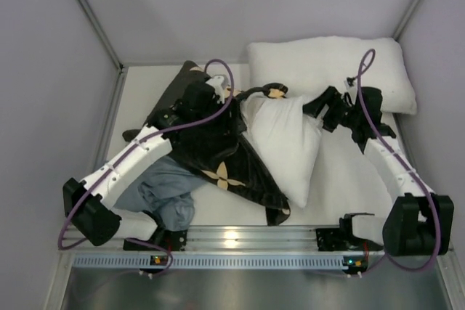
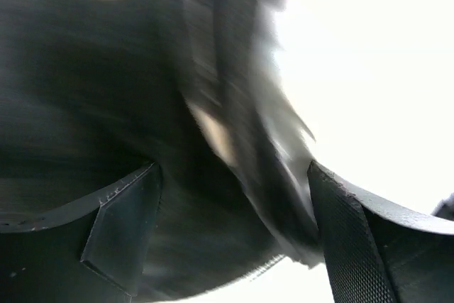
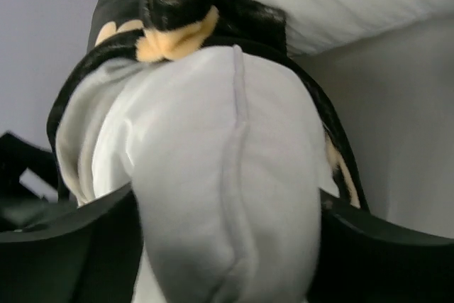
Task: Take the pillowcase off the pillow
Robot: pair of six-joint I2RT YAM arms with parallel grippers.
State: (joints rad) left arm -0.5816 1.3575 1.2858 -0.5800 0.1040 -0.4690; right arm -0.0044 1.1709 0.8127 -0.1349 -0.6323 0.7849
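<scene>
Once my right end effector [image 1: 314,109] is clamped on the pillow [image 1: 280,143], I'd drag the pillowcase [image 1: 225,154] steadily left; I cannot tell whether the left end effector [image 2: 230,200] grips it.

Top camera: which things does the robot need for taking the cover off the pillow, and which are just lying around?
For the job:
- the flowery black pillowcase
- the white pillow sticking out of it

Just lying about:
- the other white pillow at the back
- the blue-grey cloth at the front left
</scene>
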